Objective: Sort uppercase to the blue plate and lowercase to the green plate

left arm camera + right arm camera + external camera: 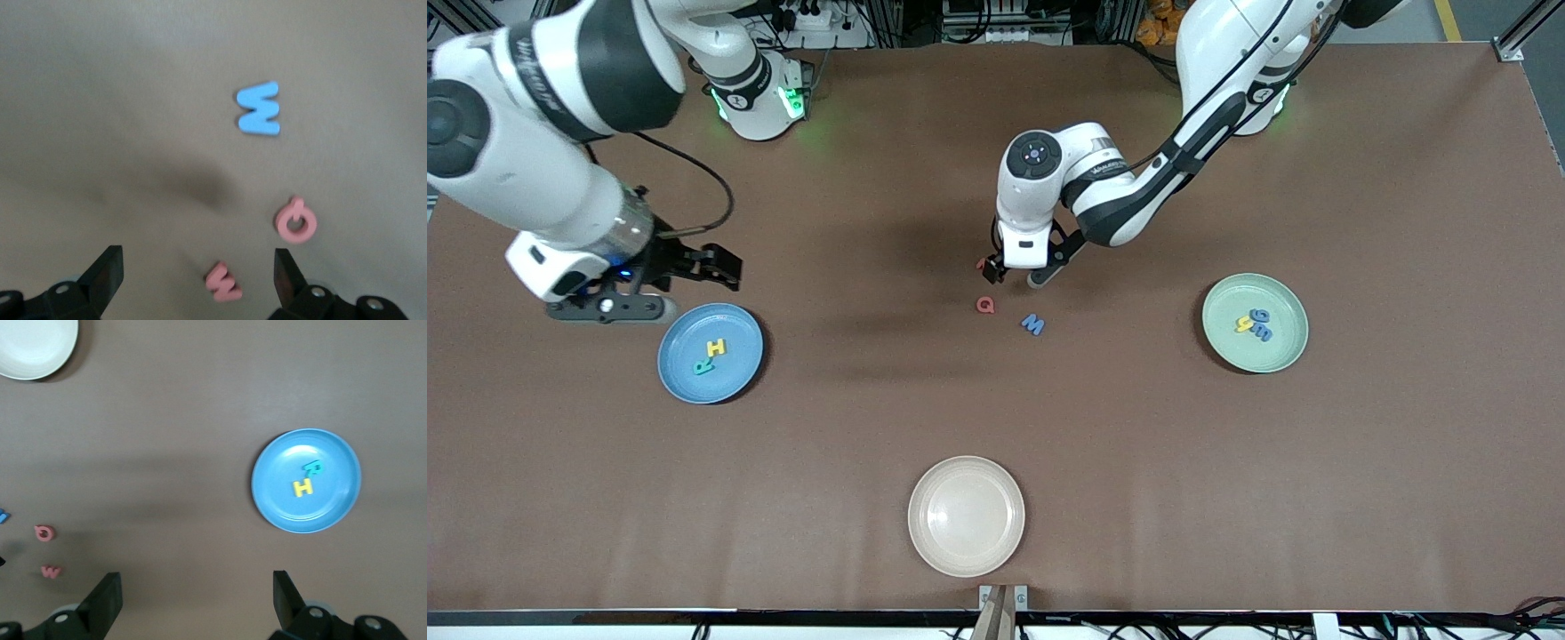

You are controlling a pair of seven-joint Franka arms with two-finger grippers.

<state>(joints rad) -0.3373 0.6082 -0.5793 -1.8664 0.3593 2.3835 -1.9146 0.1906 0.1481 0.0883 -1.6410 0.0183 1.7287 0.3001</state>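
Left gripper low over small red w, jaws wide; straddle squarely, avoid Q. Right gripper moving high near blue plate, jaws wide.

readable chars are the foam letters themselves: yellow h and teal r on the blue plate; red q, blue m/w, small red w on the surface

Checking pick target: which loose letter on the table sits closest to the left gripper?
The small red w, between the open left gripper's fingers; red Q and blue M lie outside them.
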